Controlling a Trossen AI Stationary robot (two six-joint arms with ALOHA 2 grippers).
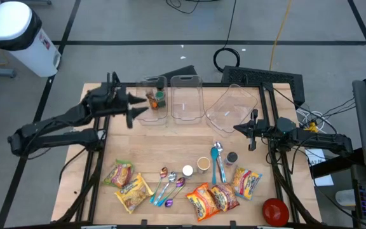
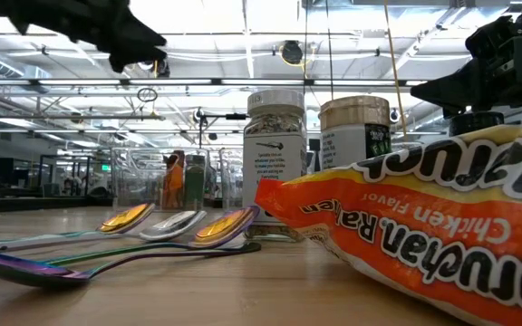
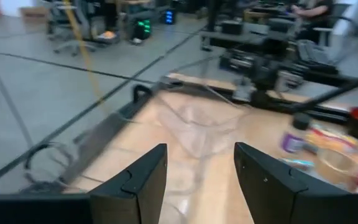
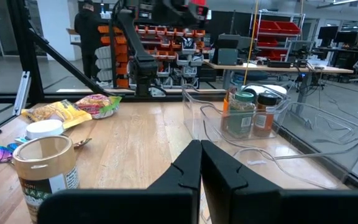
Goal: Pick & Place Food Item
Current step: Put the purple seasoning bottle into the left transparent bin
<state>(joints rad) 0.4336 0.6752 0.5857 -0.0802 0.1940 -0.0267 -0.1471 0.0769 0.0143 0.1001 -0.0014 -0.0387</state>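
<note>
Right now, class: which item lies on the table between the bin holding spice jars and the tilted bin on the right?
In the high view, an empty clear bin stands between the jar bin and the tilted bin.

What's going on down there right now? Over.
Left claw open, empty, beside leftmost bin holding two spice jars. Right claw shut, empty. Ramen packs untouched.

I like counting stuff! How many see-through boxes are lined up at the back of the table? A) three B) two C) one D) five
A: the high view shows three clear containers in a row, the left container with small jars inside, the middle container and the tilted right container.
</note>
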